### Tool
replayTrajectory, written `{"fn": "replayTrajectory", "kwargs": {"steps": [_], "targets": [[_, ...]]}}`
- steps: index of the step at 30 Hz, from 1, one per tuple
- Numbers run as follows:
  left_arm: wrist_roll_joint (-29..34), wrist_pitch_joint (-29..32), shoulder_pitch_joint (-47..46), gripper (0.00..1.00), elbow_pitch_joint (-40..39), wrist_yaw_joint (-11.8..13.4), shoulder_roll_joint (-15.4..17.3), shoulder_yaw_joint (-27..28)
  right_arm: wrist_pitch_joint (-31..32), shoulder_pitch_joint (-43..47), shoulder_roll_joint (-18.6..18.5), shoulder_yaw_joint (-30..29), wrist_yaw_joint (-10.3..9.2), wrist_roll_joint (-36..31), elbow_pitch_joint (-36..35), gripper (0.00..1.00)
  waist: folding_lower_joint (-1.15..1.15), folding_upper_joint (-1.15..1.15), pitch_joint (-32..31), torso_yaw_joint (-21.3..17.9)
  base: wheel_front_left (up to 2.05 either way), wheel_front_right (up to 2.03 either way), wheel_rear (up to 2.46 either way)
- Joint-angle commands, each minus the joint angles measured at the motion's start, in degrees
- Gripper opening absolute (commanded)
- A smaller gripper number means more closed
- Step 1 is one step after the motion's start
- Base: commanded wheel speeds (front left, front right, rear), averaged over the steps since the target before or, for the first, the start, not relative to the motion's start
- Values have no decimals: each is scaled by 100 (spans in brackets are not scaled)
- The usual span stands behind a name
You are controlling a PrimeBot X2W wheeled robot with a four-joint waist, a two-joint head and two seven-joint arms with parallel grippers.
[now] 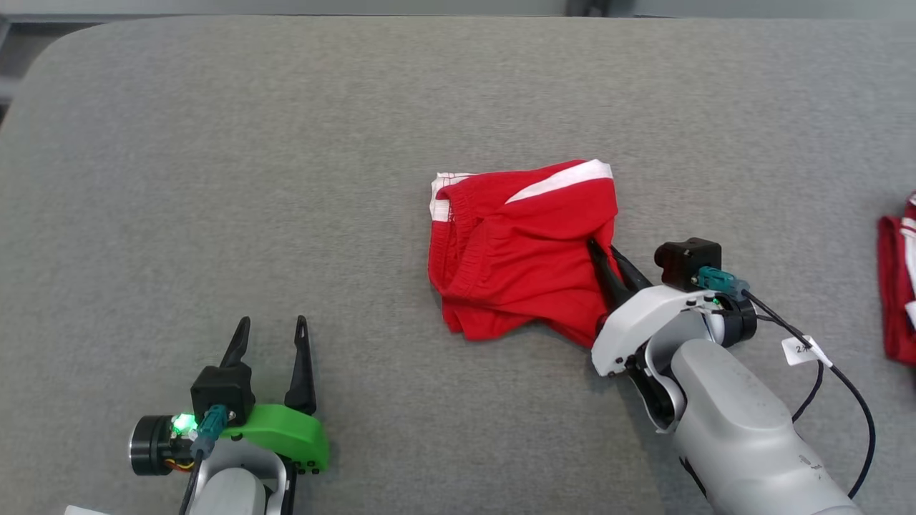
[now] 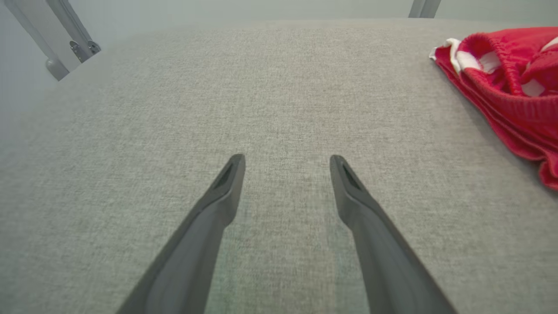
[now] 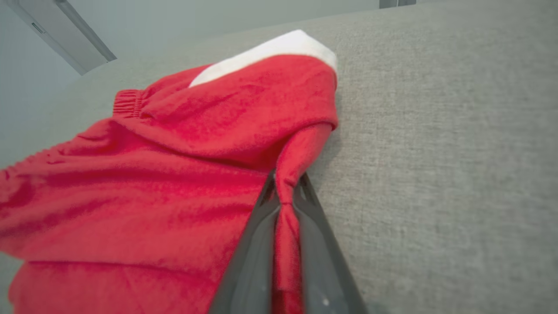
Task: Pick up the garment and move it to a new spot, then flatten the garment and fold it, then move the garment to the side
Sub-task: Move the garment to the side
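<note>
The garment, red shorts with white trim, lies bunched on the grey table right of centre. My right gripper reaches into its right edge from the lower right and is shut on a pinched fold of red cloth. In the right wrist view that fold runs between the two dark fingers, and the rest of the garment spreads to the left. My left gripper rests open at the lower left, well clear of the cloth. In the left wrist view its fingers stand apart over bare fabric, with the garment at the far right.
A second red and white piece of clothing lies at the table's right edge. A black cable with a white tag hangs off my right wrist. The table's rounded far left corner shows, with grey surface between the arms.
</note>
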Motion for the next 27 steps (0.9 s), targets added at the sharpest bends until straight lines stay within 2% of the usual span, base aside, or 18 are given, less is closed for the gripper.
{"fn": "replayTrajectory", "kwargs": {"steps": [1,8,14,21,24,27], "targets": [[55,-15,-98,100,30,-41,21,35,1,131,-27,7,-12,34,-70,0,0,0,-320,-1320,0,0,0],[245,-15,-189,100,93,-158,24,127,1,302,-20,109,-12,138,-346,0,0,0,-312,-2572,0,0,0],[311,-16,-207,100,107,-245,29,110,1,371,-12,151,-11,89,-511,0,0,0,-255,-3204,0,0,0],[341,-15,-246,100,128,-303,29,104,1,-55,-16,-3,-12,-407,-429,0,0,0,-95,-3463,0,0,0],[382,-16,-308,100,131,-350,28,65,1,-403,-24,-258,-12,-919,-136,0,0,0,1,-3372,0,0,0],[428,-15,-369,100,144,-363,33,37,0,-736,-220,-584,-12,-1354,202,0,0,0,89,-3175,0,0,0]]}}
